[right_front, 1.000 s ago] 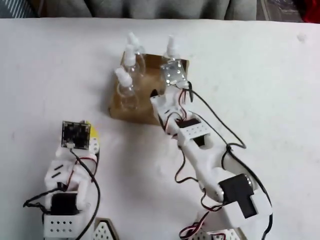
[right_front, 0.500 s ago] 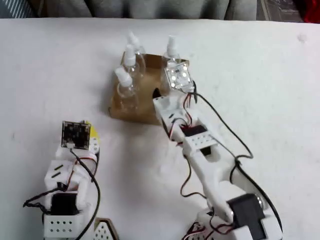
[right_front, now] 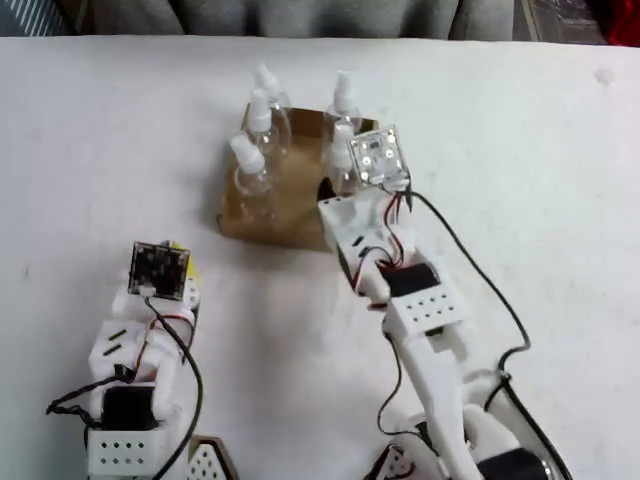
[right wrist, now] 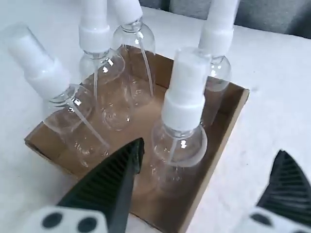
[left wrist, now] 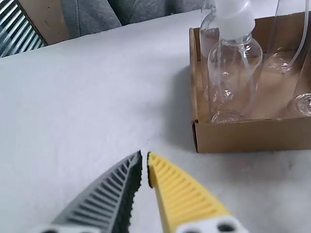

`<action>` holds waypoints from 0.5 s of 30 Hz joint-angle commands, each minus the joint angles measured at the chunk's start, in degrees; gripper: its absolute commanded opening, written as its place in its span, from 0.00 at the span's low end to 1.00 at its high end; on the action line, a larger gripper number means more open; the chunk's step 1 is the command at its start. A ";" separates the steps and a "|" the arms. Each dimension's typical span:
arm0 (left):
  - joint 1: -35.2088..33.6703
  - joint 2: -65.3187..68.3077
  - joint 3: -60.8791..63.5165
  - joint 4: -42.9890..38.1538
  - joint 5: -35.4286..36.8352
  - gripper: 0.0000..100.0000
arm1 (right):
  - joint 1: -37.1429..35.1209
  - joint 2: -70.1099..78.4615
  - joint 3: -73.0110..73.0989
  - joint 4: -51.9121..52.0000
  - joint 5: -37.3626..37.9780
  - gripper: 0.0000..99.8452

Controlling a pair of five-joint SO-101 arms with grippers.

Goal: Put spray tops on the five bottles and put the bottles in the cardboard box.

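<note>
The right claw [right wrist: 210, 150] gapes wide and empty just short of the cardboard box [right wrist: 224, 127], where all five bottles [right wrist: 179, 145] stand directly ahead of its jaws wearing spray tops [right wrist: 187, 87], so the task looks finished

White arms [right_front: 430, 312], black cables [right_front: 470, 258]; grey-yellow left hand [left wrist: 144, 156], seemingly black right hand [right wrist: 210, 148].
</note>
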 commanded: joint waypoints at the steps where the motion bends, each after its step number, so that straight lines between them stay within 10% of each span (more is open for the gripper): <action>1: -0.57 -0.75 -0.09 -0.79 -0.79 0.03 | 0.40 -6.46 -0.44 6.29 0.53 0.34; 15: -0.84 -0.75 -0.09 -0.79 -0.88 0.03 | 2.33 -28.18 15.03 9.98 0.53 0.34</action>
